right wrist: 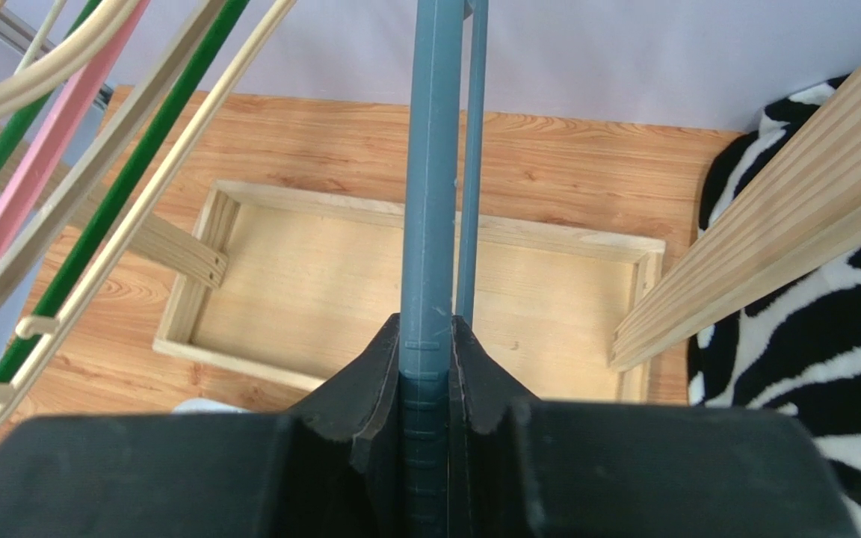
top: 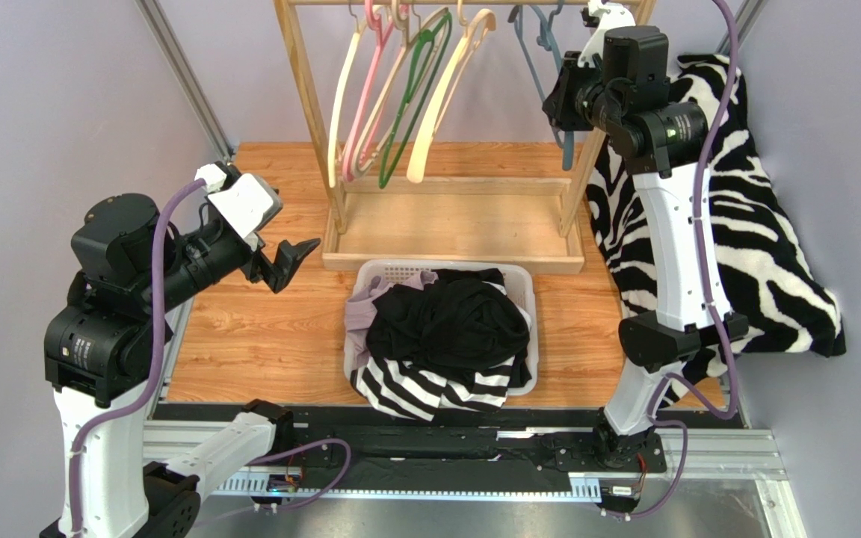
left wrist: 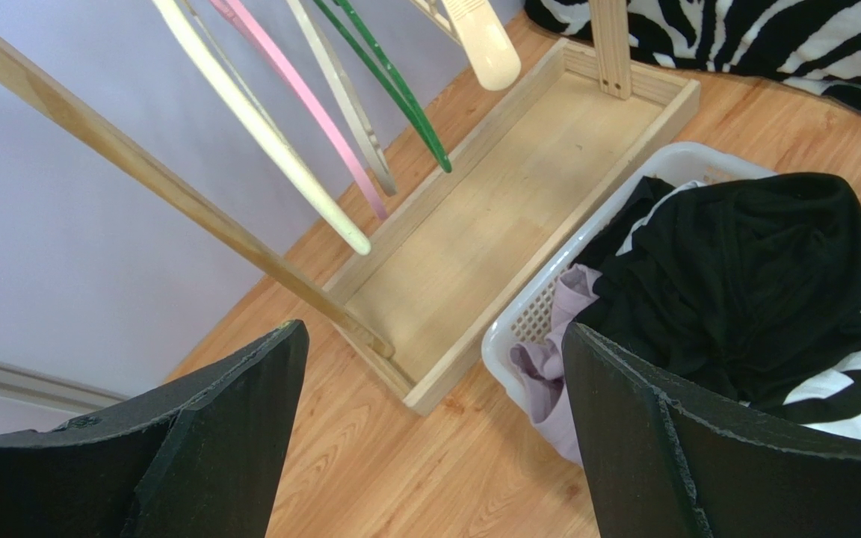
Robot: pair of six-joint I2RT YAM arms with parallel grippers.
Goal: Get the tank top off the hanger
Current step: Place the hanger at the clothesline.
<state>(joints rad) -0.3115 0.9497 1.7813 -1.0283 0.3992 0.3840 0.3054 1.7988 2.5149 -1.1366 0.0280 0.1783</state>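
Right tool [right wrist: 426, 332] clamps blue hanger [right wrist: 433, 168]; left tool [left wrist: 433, 336] spread wide; black tank top [top: 452, 319], apparently, in basket [left wrist: 519, 325].

place: robot lab rig | evidence: arms [top: 671, 252] bolted to metal rail [top: 727, 454]; aluminium frame post [top: 182, 73]; plain lilac walls [top: 53, 101]

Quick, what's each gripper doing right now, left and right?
Left gripper: open, holding nothing.
Right gripper: closed on the blue hanger.
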